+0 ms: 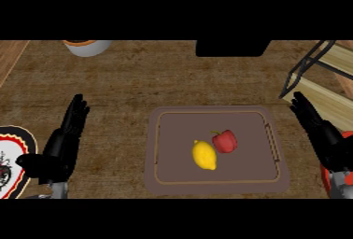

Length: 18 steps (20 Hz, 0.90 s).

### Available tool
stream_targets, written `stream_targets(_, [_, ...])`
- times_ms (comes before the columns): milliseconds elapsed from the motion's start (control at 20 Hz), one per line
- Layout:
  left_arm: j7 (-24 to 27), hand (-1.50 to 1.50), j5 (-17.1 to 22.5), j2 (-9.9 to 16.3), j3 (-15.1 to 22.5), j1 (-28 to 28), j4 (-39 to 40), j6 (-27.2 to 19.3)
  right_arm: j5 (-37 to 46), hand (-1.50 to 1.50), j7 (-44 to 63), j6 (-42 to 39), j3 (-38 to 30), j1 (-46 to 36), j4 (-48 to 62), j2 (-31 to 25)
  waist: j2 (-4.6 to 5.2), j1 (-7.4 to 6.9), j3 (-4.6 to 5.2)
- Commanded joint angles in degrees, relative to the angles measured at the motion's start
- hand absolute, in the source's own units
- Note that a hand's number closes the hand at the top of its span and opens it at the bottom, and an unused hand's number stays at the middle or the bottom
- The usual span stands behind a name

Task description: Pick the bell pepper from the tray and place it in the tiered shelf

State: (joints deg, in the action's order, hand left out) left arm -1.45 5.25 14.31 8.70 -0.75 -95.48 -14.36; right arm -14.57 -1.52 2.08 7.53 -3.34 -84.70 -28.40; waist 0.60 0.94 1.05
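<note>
Resting near the middle of the brown tray (215, 190), the red bell pepper (225, 141) lies against the upper right side of a yellow lemon (204, 155), the two apparently touching. Both hands are off the tray with fingers straight and nothing held: the left hand (62, 144) lies over the counter (138, 84) to the tray's left, beside a patterned plate (15, 158) at the view's left edge, and the right hand (318, 135) lies just past the tray's right rim, below the tiered shelf (324, 79), whose dark frame and pale wooden boards show at the upper right. A grey pot (88, 47) and a black object (232, 48) stand along the far edge, well apart from the tray. The pick appears not yet begun. The chief hazard, as judged here, is the lemon: fingers closing from the left or from below could catch it along with the pepper, or push it so that it shoves the pepper aside. The pepper's rounded, tapered body may also slip or roll as fingers curl round it. A low approach from the right could strike the tray's raised rim. During transfer, the shelf's frame stands close by, so a carried pepper might knock a bar or land on a board's edge and roll off.
</note>
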Motion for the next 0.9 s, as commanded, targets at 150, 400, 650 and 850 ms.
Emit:
stream_targets(150, [-3.4, 0.00, 1.2, 4.2, -3.6, -0.2, 5.0, 2.9, 15.5, 1.50, -5.5, 11.5, 10.4, -8.4, -7.6, 9.2, -0.63, -2.33, -0.91])
stream_targets(400, [-5.4, 0.00, 2.5, 6.1, -5.6, -4.1, 7.5, 3.5, 32.2, 1.50, -3.1, 32.9, 3.2, -7.5, -4.3, 6.4, -1.29, 0.16, -0.51])
stream_targets(650, [-4.7, 0.00, 6.9, 9.6, -9.7, -1.6, 10.4, 9.1, 50.2, -1.50, -2.8, 45.5, 22.3, -0.9, -1.5, 23.0, -0.68, -1.13, -0.82])
stream_targets(850, [-3.1, 0.00, 7.0, 9.4, -10.5, -2.4, 13.4, 9.9, 67.5, -1.50, 9.0, 51.9, 24.9, 0.8, 2.1, 28.0, -0.93, -0.16, -0.72])
